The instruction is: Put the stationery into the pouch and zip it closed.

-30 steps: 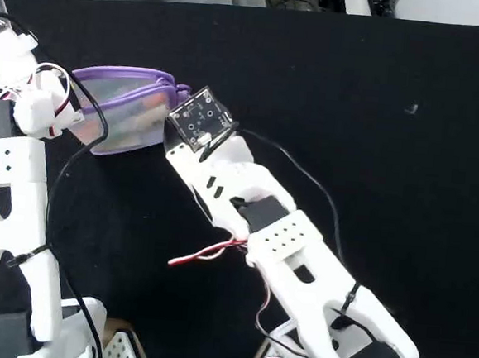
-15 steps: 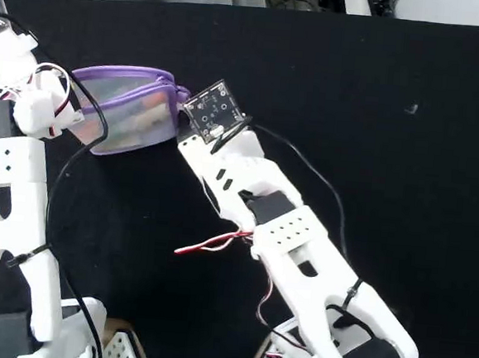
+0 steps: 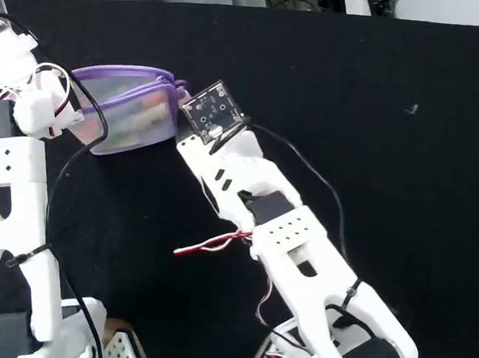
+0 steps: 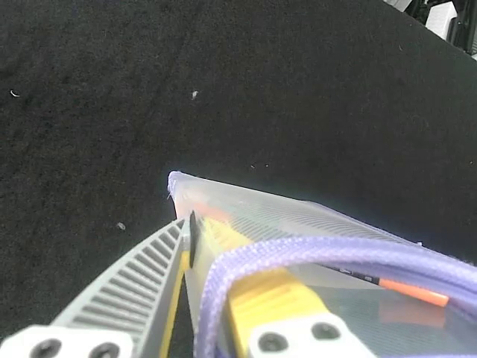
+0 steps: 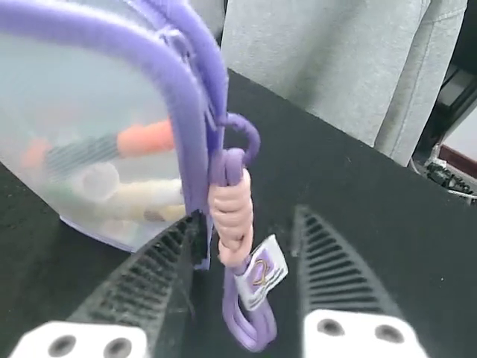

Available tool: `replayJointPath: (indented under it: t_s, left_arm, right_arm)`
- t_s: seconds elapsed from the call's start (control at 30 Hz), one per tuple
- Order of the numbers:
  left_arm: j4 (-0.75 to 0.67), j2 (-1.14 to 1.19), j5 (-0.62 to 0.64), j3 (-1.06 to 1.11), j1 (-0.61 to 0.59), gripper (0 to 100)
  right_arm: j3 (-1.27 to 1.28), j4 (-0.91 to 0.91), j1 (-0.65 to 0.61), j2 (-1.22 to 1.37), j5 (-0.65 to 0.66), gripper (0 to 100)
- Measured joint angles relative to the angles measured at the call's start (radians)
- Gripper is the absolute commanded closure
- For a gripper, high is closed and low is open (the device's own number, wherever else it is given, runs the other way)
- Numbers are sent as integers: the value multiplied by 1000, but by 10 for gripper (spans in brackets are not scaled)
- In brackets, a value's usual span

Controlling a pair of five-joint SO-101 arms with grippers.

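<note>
Pouch gripped
We see left gripper (image 4: 214,250) clamping the clear purple-edged pouch (image 3: 121,120) (stationery (image 5: 143,139) inside); right gripper (image 5: 250,224) spreads 2 fingers (image 5: 145,287) around its purple zip cord (image 5: 232,168).

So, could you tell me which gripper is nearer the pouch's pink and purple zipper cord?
Right. The right gripper straddles the pink and purple zipper cord; the left gripper clamps the opposite end of the translucent purple-trimmed pouch.

Robotics lab bench, black-clothed table (image 3: 411,109), white arms (image 3: 300,250)
</note>
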Motion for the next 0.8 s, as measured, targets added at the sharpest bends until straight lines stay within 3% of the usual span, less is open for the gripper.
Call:
replayJointPath:
  t_s: [0.2,0.8]
  left_arm:
    - [0,0,0,0,0,971]
    - [-2,-2,0,18,0,971]
  right_arm:
    - [25,-83,-5,5,0,780]
    - [8,-94,-25,121,0,809]
